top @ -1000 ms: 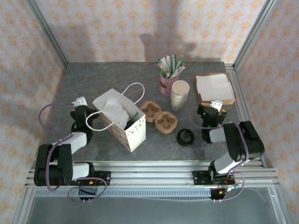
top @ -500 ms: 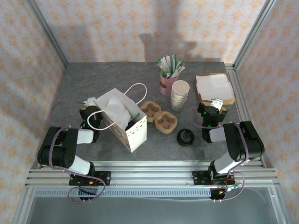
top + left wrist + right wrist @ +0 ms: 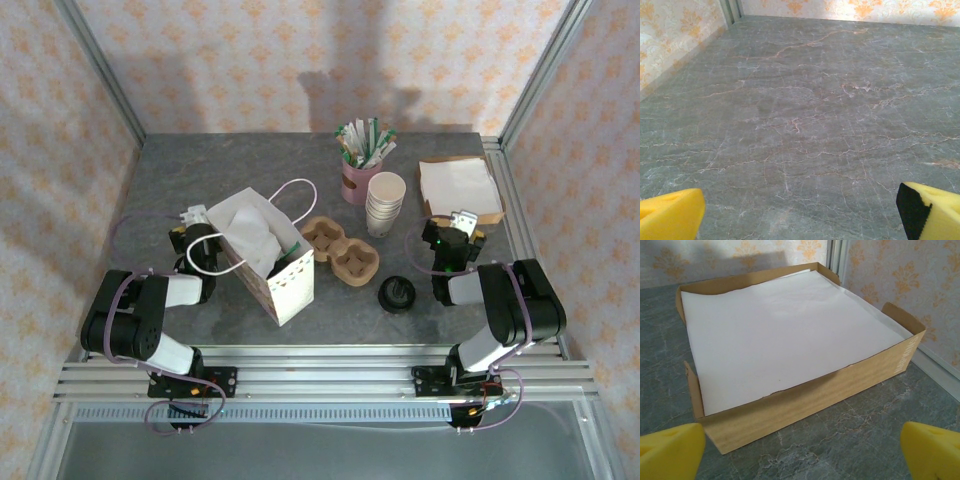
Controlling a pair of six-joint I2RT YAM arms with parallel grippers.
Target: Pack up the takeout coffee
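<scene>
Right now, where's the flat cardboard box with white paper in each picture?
Top external: cardboard box at the far right of the table, just beyond the right gripper.
Right wrist: the box sits mid-frame, ahead of the yellow fingertips.
Left wrist: faces bare table toward the left wall instead.
Shared landmark: the grey marble table.
</scene>
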